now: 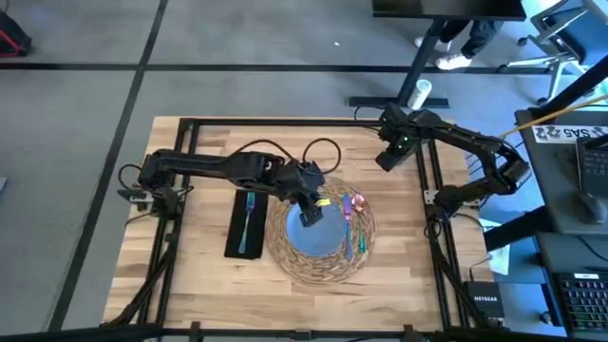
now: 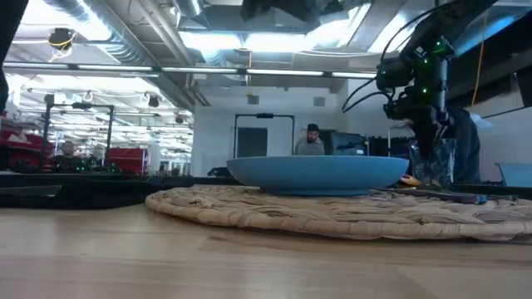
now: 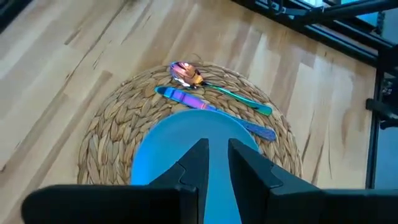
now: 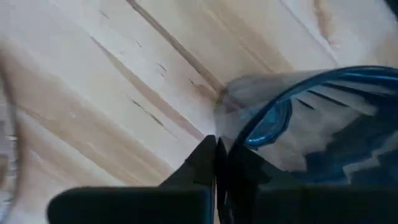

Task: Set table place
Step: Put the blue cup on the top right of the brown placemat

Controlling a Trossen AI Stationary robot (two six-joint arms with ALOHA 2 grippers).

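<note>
**Place setting on the wooden surface, with both arms at work**

Place setting, seen from above: a round woven straw placemat (image 1: 323, 249) lies toward the near middle of the light butcher-block surface (image 1: 199, 285), and a smaller pale blue round plate (image 1: 318, 233) sits on its centre. In the low view the plate (image 2: 320, 174) shows as a shallow blue dish with a raised rim, resting on the coiled, ridged weave of the placemat (image 2: 332, 212). On the mat just beside the plate, on the side toward the right arm, lie two pieces of cutlery with iridescent pink, purple, green and gold colouring: a spoon (image 3: 186, 74) with a teal-green handle and a second piece (image 3: 205, 106) with a blue-violet handle, lying close together at a shallow angle to one another. Beside the mat on the other side, a black rectangular napkin (image 1: 247, 224) lies flat on the wood with a teal fork (image 1: 250, 217) lengthwise upon it.

The left claw (image 1: 309, 211) hovers over the plate; in the left wrist view its two dark fingers (image 3: 193, 165) stand a little apart with nothing between them. The right claw (image 1: 389, 157) is at the far right part of the surface, well apart from the mat; its fingers (image 4: 205, 158) are closed on the thin rim of a translucent bluish cup (image 4: 298, 118).
</note>
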